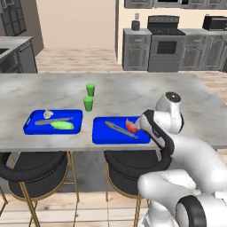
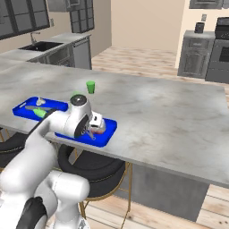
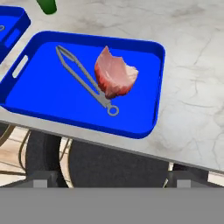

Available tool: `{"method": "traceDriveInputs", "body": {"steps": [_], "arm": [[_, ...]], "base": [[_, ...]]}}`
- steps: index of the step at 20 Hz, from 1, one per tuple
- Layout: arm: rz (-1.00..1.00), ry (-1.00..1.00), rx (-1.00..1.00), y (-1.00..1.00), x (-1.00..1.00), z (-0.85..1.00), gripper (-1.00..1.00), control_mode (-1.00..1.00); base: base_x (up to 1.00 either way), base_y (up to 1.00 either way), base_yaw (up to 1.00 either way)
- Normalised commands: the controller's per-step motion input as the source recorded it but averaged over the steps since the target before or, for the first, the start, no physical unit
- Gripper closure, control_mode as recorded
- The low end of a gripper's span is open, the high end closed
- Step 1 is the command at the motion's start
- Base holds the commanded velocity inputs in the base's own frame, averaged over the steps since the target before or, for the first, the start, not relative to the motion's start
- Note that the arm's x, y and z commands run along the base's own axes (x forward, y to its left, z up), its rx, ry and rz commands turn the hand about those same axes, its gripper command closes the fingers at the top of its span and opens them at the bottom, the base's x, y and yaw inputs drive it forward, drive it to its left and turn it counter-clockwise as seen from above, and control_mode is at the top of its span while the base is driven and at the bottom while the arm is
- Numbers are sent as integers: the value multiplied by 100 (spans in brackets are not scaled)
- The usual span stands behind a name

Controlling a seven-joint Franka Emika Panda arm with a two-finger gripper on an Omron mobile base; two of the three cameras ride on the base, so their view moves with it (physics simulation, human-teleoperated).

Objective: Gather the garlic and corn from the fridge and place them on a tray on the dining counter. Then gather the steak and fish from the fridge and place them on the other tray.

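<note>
left base view: the steak (image 1: 131,126) is lying in the other tray (image 1: 103,135) near the dining counter (image 1: 133,91) front edge, the corn (image 1: 62,125) in the tray (image 1: 31,125).
right base view: bare stone is stretching rightward.
hand view: the gripper (image 3: 109,183) is standing wide open, holding nothing; tongs (image 3: 83,79) are touching the steak.

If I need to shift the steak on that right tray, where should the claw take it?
Grip the steak across its thin width near the raised top edge, coming straight down. It seems to stand tilted on edge in the tray, so its flat faces suit the pads. Keep clear of the tongs lying close along its left side.
</note>
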Motion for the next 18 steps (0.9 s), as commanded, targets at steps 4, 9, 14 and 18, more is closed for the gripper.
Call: {"method": "traceDriveInputs", "body": {"steps": [4,9,14,18], "arm": [[0,-11,0,1,-58,26,-100,-100],[1,-3,0,3,-13,12,-100,-100],[0,0,0,0,0,0,-100,-100],[0,0,0,0,0,0,-100,100]], "base": [[0,0,0],[0,0,0],[0,0,0],[0,0,0]]}}
